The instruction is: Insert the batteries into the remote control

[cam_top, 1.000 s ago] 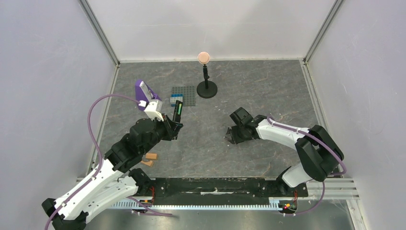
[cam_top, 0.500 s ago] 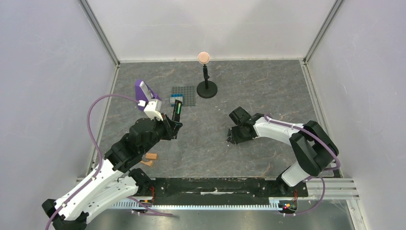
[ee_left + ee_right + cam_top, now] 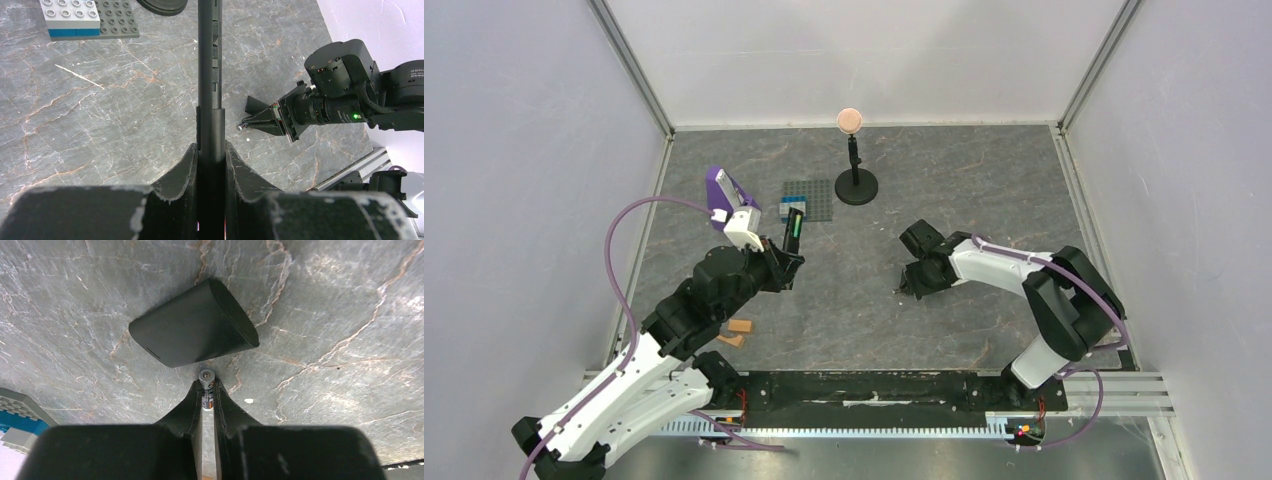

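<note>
gripping, left side: the left gripper point(image 3: 211, 150) pinches the remote control point(image 3: 210, 65) by its near end, one finger pressed on each side.
remote control: seen edge-on in the left wrist view, a black bar running from bottom centre up past the top edge; in the top view it sits left of centre, its far end pointing toward the grey baseplate point(image 3: 816, 198).
green battery: the green battery point(image 3: 796, 226) shows as a bright strip in the remote's far half, in the top view only.
right side: the right gripper point(image 3: 207, 389), at bottom centre of its wrist view, is closed on the dark battery point(image 3: 206, 379); the battery's light tip sticks out just past the fingertips.
black panel: the black panel point(image 3: 195, 330), rounded, lies on the table point(image 3: 325, 315) in the middle of the right wrist view, just beyond the battery tip; touching or not, cannot tell.
bricks: a white and blue brick point(image 3: 70, 17) sits on the baseplate, upper left of the left wrist view.
black stand: the black stand point(image 3: 856, 185), upper centre of the top view, carries a pinkish ball.
orange-tan blocks: the orange-tan blocks point(image 3: 738, 331) lie lower left, beside the left arm.
</note>
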Controlling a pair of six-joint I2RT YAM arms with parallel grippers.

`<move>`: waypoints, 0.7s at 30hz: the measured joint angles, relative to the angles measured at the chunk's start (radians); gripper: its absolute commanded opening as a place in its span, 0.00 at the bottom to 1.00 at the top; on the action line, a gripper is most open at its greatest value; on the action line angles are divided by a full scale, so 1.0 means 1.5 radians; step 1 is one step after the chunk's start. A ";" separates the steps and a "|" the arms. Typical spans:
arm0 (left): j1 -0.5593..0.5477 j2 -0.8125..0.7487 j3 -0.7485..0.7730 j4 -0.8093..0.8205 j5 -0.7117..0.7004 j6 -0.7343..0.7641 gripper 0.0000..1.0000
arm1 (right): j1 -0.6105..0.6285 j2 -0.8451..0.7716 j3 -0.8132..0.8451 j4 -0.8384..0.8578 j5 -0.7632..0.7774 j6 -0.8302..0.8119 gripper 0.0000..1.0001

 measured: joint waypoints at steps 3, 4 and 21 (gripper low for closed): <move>0.002 0.000 0.000 0.000 0.005 0.001 0.02 | -0.002 0.007 0.011 -0.009 0.001 -0.023 0.00; 0.002 0.000 0.000 0.000 0.010 0.001 0.02 | -0.002 0.008 0.014 -0.011 0.002 -0.031 0.00; 0.003 0.023 -0.067 0.133 0.226 -0.018 0.02 | -0.002 -0.136 0.056 -0.065 0.217 -0.337 0.00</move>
